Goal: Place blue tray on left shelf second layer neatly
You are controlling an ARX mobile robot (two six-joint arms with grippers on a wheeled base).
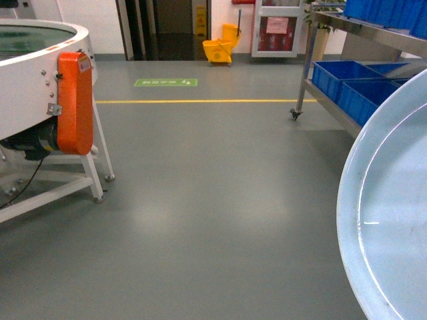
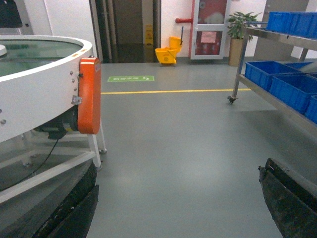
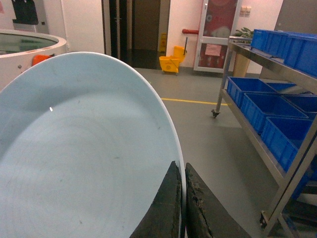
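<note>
One blue tray is seen, held on edge by the right gripper; its two fingers are clamped together on the tray's rim, one on each face. In the head view the tray fills the lower right corner, raised above the grey floor. The left gripper is carried empty, its two dark fingers set wide apart over the floor. One steel rack on castors stands to the right, well apart from the tray. Blue crates are counted on two of its tiers; three are seen in a row on the lower tier in the right wrist view. One round white machine with one orange guard stands on the left. One yellow mop bucket is seen by the far wall.
</note>
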